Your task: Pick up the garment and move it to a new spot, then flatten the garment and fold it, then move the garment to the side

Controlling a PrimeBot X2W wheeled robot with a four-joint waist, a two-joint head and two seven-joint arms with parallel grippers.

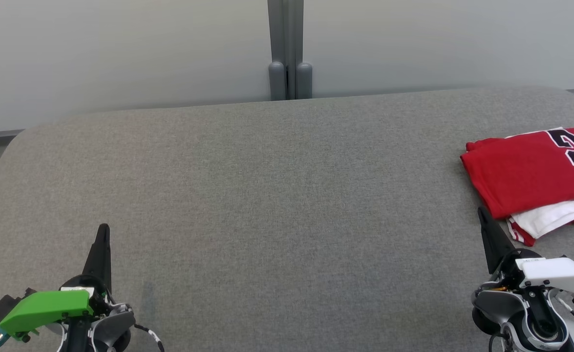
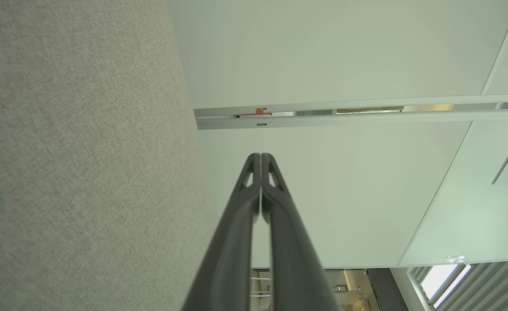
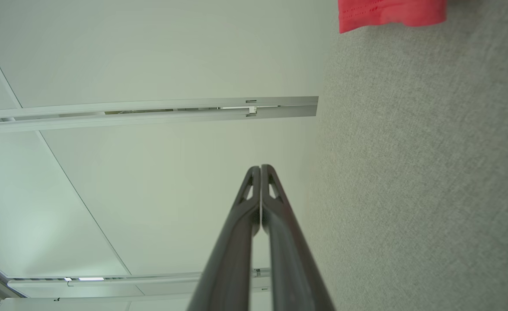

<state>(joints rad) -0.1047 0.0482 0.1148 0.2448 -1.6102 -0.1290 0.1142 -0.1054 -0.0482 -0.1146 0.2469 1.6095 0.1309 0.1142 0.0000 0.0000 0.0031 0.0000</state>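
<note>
Okay, I'm seeing the garment (image 1: pixel 521 178) lying folded on the grey bench (image 1: pixel 277 195) at the far right of the head frame, with the frame edge cutting it off. It's showing red on top, with dark numerals at its upper right, and a white layer is sticking out along its lower edge. The left fingers (image 1: pixel 103 232) are sitting at the lower left of the frame, pressed fully together and gripping nothing, well apart from the garment. The right fingers (image 1: pixel 483 215) are sitting at the lower right, also pressed together and empty. Their tip is lying just beside the garment's lower left corner; I can't tell if it's touching. Both wrist frames are showing the fingers meeting tip to tip. The right wrist frame is catching a red edge of the garment (image 3: pixel 388 13) at its upper right. Pale wall panels (image 1: pixel 120 58) are standing behind the bench.
</note>
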